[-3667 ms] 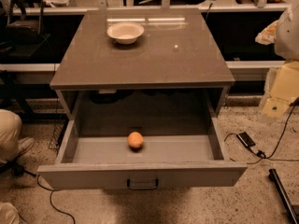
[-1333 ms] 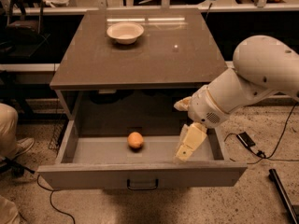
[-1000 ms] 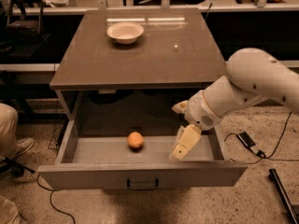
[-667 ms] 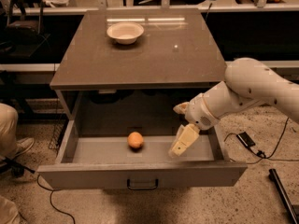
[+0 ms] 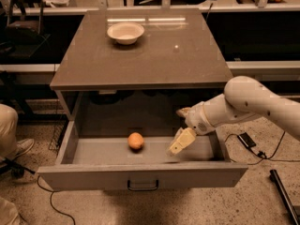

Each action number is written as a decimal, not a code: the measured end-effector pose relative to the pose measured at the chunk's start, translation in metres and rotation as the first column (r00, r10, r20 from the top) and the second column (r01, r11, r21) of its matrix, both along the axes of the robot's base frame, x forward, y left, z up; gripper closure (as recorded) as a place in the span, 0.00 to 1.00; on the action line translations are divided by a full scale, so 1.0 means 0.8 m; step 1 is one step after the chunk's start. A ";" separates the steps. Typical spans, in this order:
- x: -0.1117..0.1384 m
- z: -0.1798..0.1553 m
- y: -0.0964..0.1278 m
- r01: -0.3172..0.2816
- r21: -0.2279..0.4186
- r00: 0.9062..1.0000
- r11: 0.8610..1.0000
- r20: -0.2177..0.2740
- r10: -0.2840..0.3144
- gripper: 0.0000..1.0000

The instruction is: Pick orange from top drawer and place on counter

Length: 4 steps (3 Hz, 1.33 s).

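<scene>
The orange [image 5: 136, 140] lies on the floor of the open top drawer [image 5: 140, 176], near its middle. The drawer is pulled out, with a dark pull handle [image 5: 142, 186] at the centre of its front panel. My gripper [image 5: 176, 131] reaches down into the drawer from the right on a white arm [image 5: 248, 104]. It is open and empty, with its fingers [image 5: 181, 142] spread wide, a little to the right of the orange and apart from it. The counter [image 5: 154, 55] spans the top of the cabinet above the drawer.
A shallow white bowl [image 5: 125, 33] stands on the counter at the back left. A person's leg and shoe [image 5: 11, 139] are at the left. Cables and a small dark box [image 5: 247, 140] lie on the floor at the right.
My arm came in from the right and lowered into the drawer. Over the last second the gripper moved left and down, closer to the orange. The orange has not moved.
</scene>
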<state>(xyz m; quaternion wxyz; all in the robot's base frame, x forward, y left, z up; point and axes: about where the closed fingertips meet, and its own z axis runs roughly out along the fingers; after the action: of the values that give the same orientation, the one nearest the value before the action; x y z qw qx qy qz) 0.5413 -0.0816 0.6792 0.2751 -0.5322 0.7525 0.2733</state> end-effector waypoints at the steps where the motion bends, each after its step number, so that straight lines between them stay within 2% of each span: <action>1: 0.010 -0.019 0.009 0.019 0.027 0.999 0.999 0.030 -0.020 0.00; 2: 0.016 -0.031 0.024 0.021 0.033 0.996 0.999 0.081 -0.024 0.00; 3: 0.013 -0.029 0.045 0.003 0.035 0.986 0.999 0.168 -0.009 0.00; 4: 0.005 -0.032 0.086 -0.045 0.040 0.973 0.998 0.229 0.035 0.00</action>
<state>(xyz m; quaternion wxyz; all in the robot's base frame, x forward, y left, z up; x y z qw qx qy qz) 0.5450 -0.0131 0.6539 0.3661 -0.5687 0.6988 0.2329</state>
